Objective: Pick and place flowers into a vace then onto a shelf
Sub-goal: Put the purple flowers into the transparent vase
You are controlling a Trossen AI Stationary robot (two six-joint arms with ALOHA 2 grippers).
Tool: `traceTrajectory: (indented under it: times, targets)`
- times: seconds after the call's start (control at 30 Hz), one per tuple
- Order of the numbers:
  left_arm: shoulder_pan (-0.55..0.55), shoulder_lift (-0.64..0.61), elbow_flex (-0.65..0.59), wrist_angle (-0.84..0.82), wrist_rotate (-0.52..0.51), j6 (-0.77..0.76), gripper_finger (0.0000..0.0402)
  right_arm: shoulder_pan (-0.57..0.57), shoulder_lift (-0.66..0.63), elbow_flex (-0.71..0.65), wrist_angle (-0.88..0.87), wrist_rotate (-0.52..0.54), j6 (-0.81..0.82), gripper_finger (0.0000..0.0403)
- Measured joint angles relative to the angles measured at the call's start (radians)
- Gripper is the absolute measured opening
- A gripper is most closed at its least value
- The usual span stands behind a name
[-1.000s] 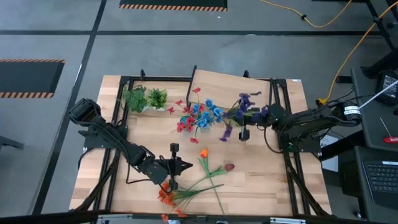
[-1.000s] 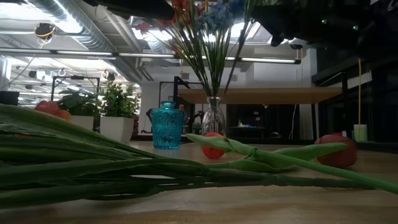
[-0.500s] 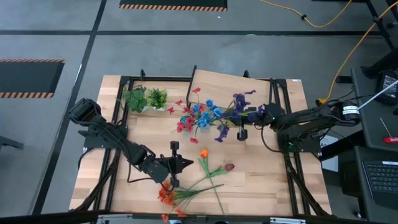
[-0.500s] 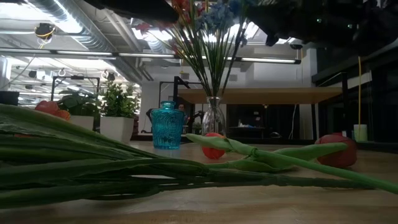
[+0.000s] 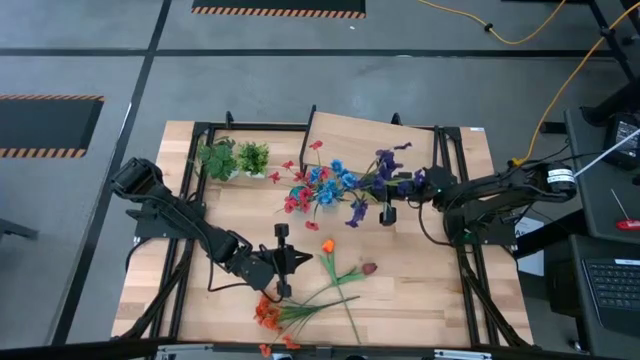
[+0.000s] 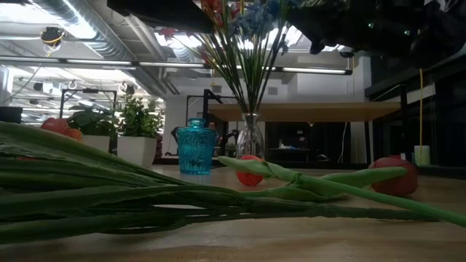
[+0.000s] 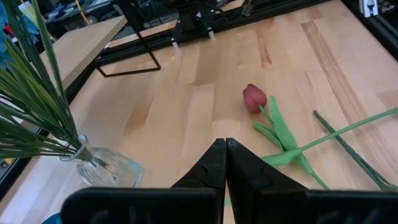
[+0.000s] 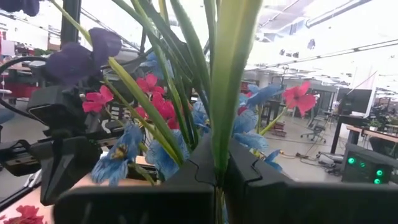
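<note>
The purple flower spray (image 5: 385, 172) hangs over the table's far middle, right beside the bouquet in the glass vase (image 6: 250, 138), clamped by its stem in the right gripper (image 5: 414, 185). Left gripper (image 5: 290, 262) sits pinched closed with nothing in it, near the loose tulips (image 5: 335, 265) at the near edge.

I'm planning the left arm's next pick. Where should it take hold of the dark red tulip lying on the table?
Grip the dark red tulip on its green stem, probably just below the bloom and above the leaves, coming straight down from above. It lies flat, with bare wood either side. The left hand is shut and would need opening.

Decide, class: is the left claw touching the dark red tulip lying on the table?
Apart. The left wrist view shows bare wood between the shut left claw and the dark red tulip.
</note>
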Motion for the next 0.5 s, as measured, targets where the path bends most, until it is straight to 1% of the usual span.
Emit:
traceTrajectory:
  times: [0.2, 0.5]
  targets:
    - [0.000, 0.000, 0.000, 0.000, 0.000, -0.001, 0.0002, 0.000, 0.046, 0.000, 0.051, 0.003, 0.000, 0.0004]
    - [0.000, 0.000, 0.000, 0.000, 0.000, -0.003, 0.0001, -0.001, 0.096, 0.000, 0.054, 0.003, 0.000, 0.0004]
